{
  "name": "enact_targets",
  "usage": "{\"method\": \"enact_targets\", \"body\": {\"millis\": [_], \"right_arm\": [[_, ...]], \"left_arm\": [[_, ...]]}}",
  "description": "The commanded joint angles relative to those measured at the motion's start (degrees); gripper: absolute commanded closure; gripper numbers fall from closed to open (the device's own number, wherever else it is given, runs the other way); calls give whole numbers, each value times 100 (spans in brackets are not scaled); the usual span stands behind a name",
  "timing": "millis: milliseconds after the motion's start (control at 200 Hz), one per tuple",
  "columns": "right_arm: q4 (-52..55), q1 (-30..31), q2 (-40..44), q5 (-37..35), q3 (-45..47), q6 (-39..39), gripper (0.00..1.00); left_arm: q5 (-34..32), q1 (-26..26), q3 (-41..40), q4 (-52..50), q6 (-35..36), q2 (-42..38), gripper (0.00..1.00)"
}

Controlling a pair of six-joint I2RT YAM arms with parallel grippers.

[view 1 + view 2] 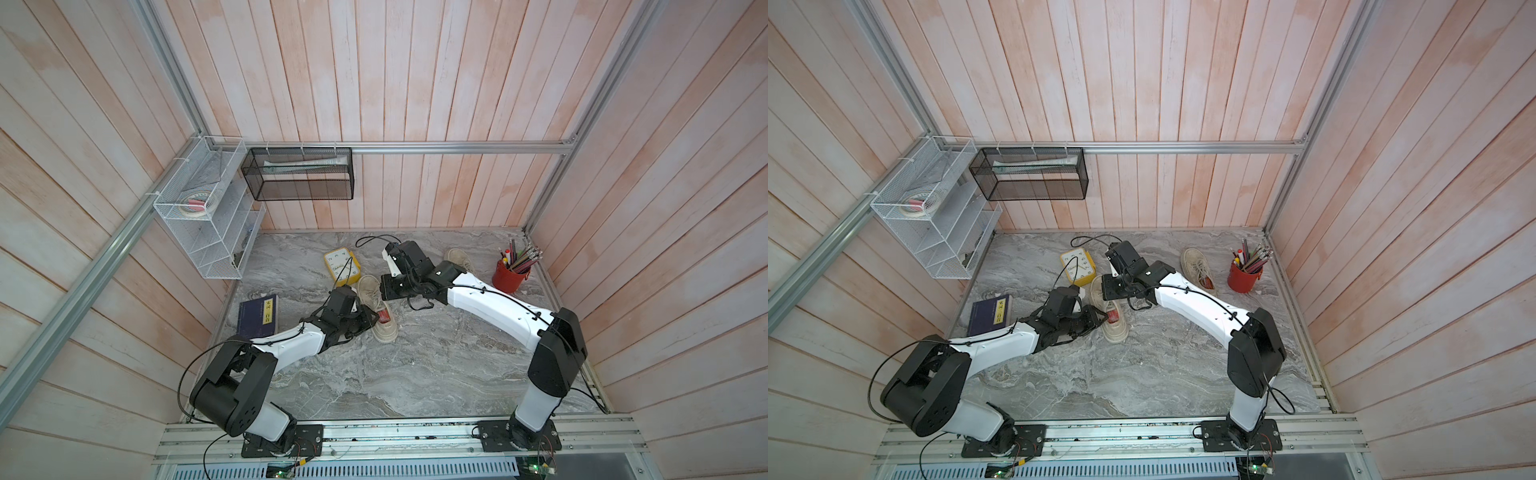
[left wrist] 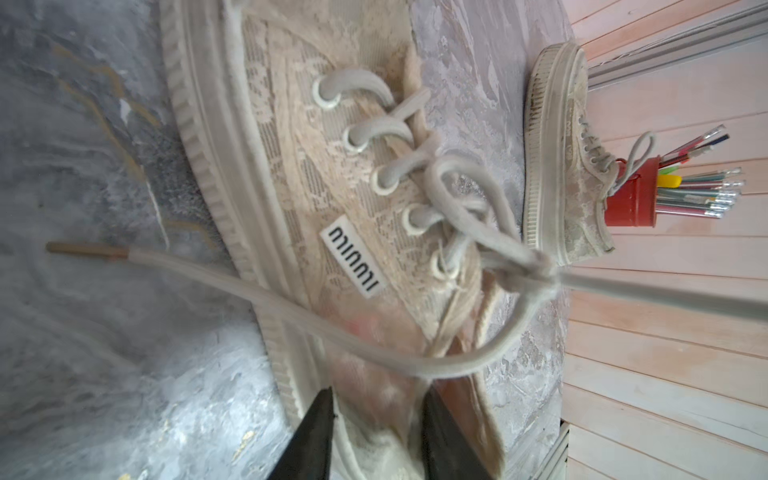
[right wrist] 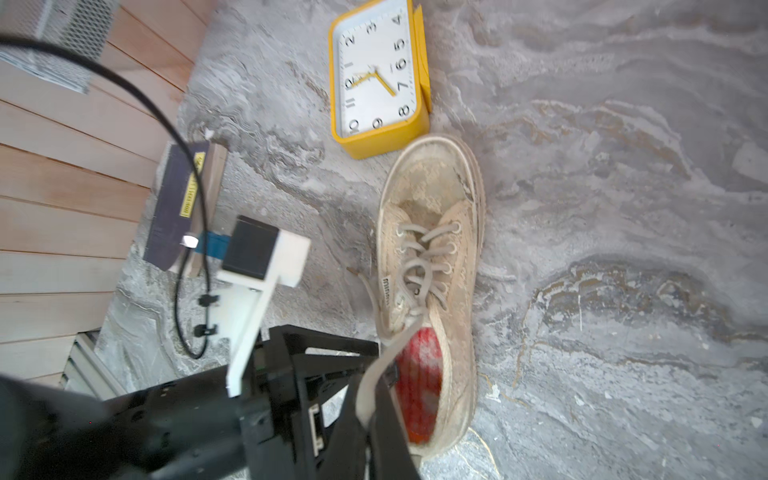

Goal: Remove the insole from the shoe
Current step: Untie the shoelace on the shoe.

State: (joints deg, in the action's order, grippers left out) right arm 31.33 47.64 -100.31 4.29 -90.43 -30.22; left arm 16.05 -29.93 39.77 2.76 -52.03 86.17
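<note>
Left tool straddles the heel collar of the beige sneaker on the desk, one prong over the red insole inside; whether it grips, I cannot tell. Right tool is clenched on a taut shoelace. Likely the untying stage: pull the bow loose, then take out the insole.

The grey, marble-veined stone counter carries five things. A yellow square plastic clock lies face up towards the back wall. Just beside the clock's front corner sits the toe of a beige lace-fabric shoe, heel pointing away from the clock (one end of its grey shoelace reaches out over the stone). A dark blue hardback book lies left of the clock, nearer the front. A second beige shoe lies well right of the clock, and beyond it stands a red cup of pencils.
</note>
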Motion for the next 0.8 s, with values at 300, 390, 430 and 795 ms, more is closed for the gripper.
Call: {"method": "enact_targets", "body": {"millis": [300,390,430,795], "right_arm": [[-845,115,615,-123,-370,428,100],[-1054,120,655,-84,-326,515,100],[-1145,124,666,-62,-306,533,100],[-1939,186,838,-26,-7,728,100]], "left_arm": [[-189,-20,84,-233,158,101,66],[-187,-21,88,-233,158,106,66],[-182,-17,84,-241,166,102,66],[-303,-21,119,-432,226,172,66]]}}
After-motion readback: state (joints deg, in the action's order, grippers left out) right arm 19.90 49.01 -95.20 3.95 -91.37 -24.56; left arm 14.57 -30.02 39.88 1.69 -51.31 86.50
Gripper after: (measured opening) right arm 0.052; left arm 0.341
